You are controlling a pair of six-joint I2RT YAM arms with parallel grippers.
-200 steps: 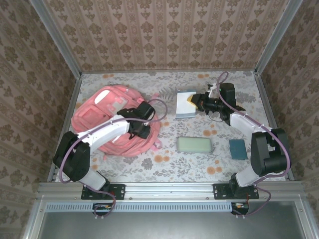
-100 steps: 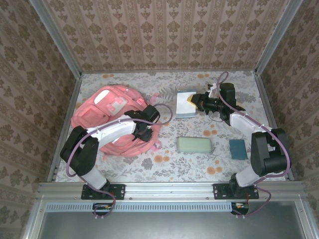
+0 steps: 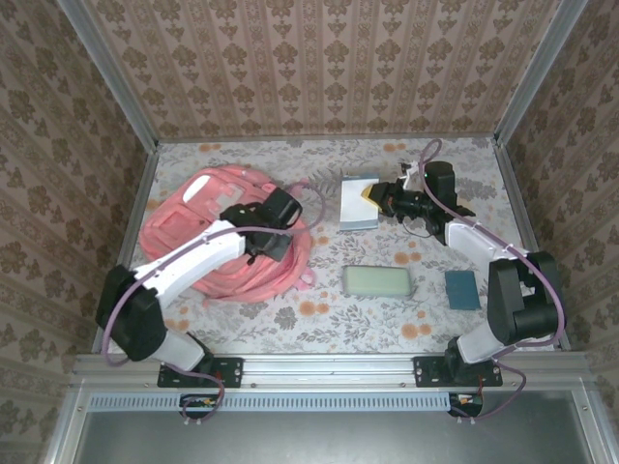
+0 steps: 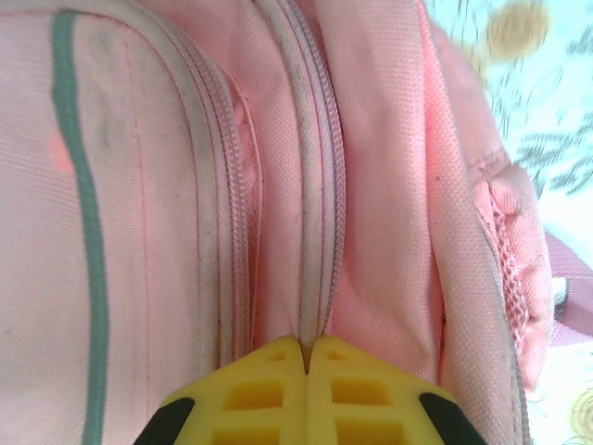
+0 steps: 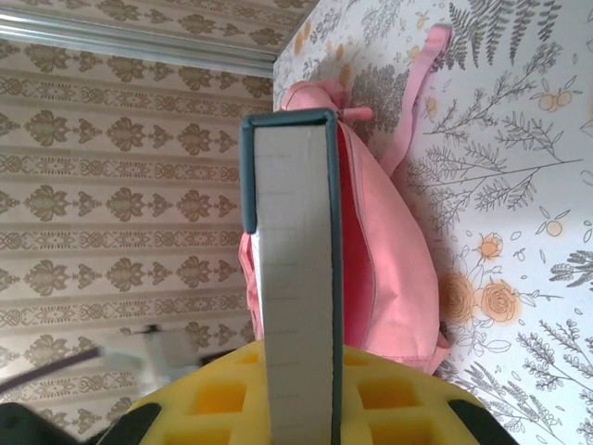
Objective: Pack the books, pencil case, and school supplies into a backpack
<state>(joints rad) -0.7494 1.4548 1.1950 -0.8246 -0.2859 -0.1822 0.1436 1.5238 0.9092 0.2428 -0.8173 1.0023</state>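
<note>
Backpack (image 4: pixel 139 185) piping (image 4: pixel 321 185) within clenched left end effector (image 4: pixel 308 349); pad (image 5: pixel 292 269) within clenched right end effector (image 5: pixel 295 363)

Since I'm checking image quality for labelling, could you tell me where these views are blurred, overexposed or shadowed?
Top external: evenly lit and sharp, with only soft shadows. Left wrist: the backpack fabric is crisp, but the table at upper right is washed out. Right wrist: the pad in the right gripper is sharp, while a grey shape at lower left is smeared.

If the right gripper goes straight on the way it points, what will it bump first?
Probably the pink backpack, beyond the pad the right gripper holds; depth is hard to judge.
</note>
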